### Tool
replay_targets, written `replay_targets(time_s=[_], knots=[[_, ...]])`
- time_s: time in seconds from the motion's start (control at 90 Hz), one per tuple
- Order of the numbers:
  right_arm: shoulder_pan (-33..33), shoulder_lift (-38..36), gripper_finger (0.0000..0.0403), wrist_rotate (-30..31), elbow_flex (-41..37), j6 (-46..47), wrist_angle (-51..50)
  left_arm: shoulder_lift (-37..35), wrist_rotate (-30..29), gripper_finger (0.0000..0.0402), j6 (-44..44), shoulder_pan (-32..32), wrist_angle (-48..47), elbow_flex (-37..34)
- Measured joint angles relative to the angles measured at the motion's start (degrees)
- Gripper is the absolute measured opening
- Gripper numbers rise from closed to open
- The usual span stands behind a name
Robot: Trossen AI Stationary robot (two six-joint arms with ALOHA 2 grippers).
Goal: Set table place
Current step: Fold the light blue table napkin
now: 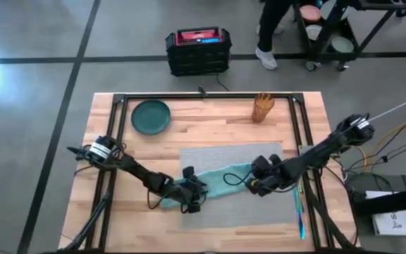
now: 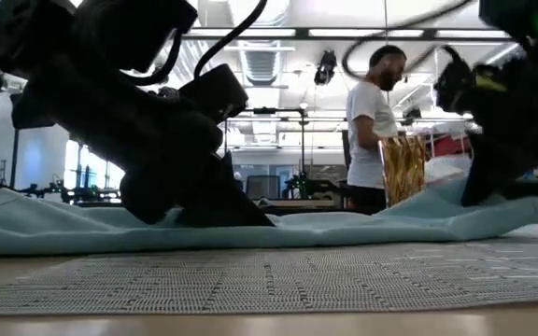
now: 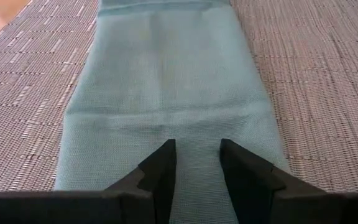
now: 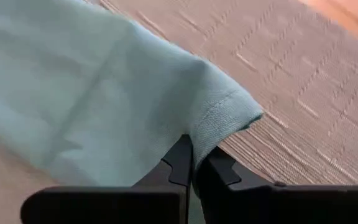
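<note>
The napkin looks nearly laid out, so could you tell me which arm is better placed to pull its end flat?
Probably the right: the right gripper already pinches a corner of the napkin, while the left gripper rests open on its other end.

The floor (image 1: 34, 106) in the high view is smooth grey concrete, divided by dark joint lines; one runs across the upper part of the frame, another slants down the left side. A bright light patch sits at the far left edge. A black crate (image 1: 198, 51) with red contents stands on the floor at upper centre. A wheeled cart (image 1: 330, 32) carrying bowls occupies the upper right, with a person's shoe (image 1: 266, 58) beside it. In the low view, ceiling light strips (image 2: 344, 33) run across the top, a person (image 2: 370, 126) stands at centre right, and bright windows (image 2: 87, 168) show at left.
</note>
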Motion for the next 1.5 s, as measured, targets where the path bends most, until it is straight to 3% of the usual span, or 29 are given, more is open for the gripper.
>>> replay_targets(time_s=[0.189, 0.433, 0.689, 0.922, 1.256, 1.5], knots=[[-0.17, 1.43, 0.0021, -3.37, 0.00, 0.71, -0.82, -0.06, 0.04, 0.0114, 0.09, 0.00, 0.00, -0.03], [-0.09, -4.64, 0.0119, -14.26, 0.22, -1.99, -2.89, -0.06, 0.05, 0.0114, 0.04, 0.00, 0.24, -0.10], [0.95, -8.17, 0.0201, -12.14, 0.15, 1.04, -2.94, -0.06, 0.05, 0.0114, 0.00, -0.01, 0.48, -0.14], [1.01, -2.07, 0.0236, -8.49, -0.09, 4.91, -1.32, -0.06, 0.05, 0.0114, 0.11, -0.02, 0.56, -0.14], [0.92, 8.71, 0.0243, -3.01, 0.70, 2.36, 5.80, -0.12, -0.04, 0.0114, 0.39, -0.07, 0.50, -0.21], [0.98, 9.24, 0.0159, -1.75, 0.57, 2.39, 4.42, -0.12, -0.04, 0.0114, 0.28, -0.06, 0.59, -0.21]])
